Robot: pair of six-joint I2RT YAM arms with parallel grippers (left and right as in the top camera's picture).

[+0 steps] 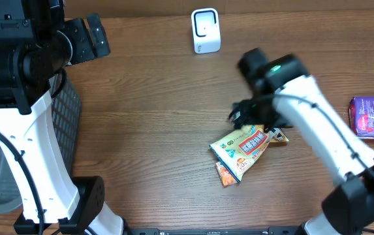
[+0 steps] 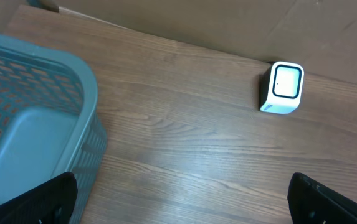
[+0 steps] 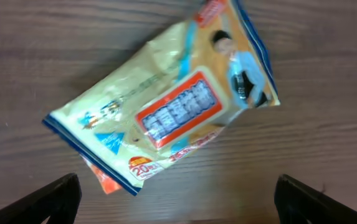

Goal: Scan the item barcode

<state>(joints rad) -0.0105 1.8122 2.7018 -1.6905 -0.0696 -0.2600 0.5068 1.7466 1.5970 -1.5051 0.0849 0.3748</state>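
Brown wooden desk [image 1: 160,130]. Near far edge, white scanner [image 1: 206,31], upright. Right of middle, yellow packet [image 1: 242,149], flat. At right edge, purple pack [image 1: 373,117]. At left edge, blue basket [image 2: 22,124].

1. The overhead camera hangs well above the tabletop [image 1: 160,130] and looks straight down, far enough off to take in both my arms (it is the widest view of the three).
2. My left wrist camera rides behind my left tool [image 2: 183,193], whose fingertips [image 2: 41,202] sit in the bottom corners. It faces forward and slants down across the wood toward the brown board [image 2: 197,25] at the far edge.
3. With the overhead it shares the white scanner [image 2: 281,88] and the basket [image 2: 35,106].
4. My right wrist camera looks almost straight down past my right tool [image 3: 177,186], close in, so the snack packet [image 3: 166,106] fills much of the frame.
5. That packet is what it shares with the overhead; the two wrist views have only wood grain in common.
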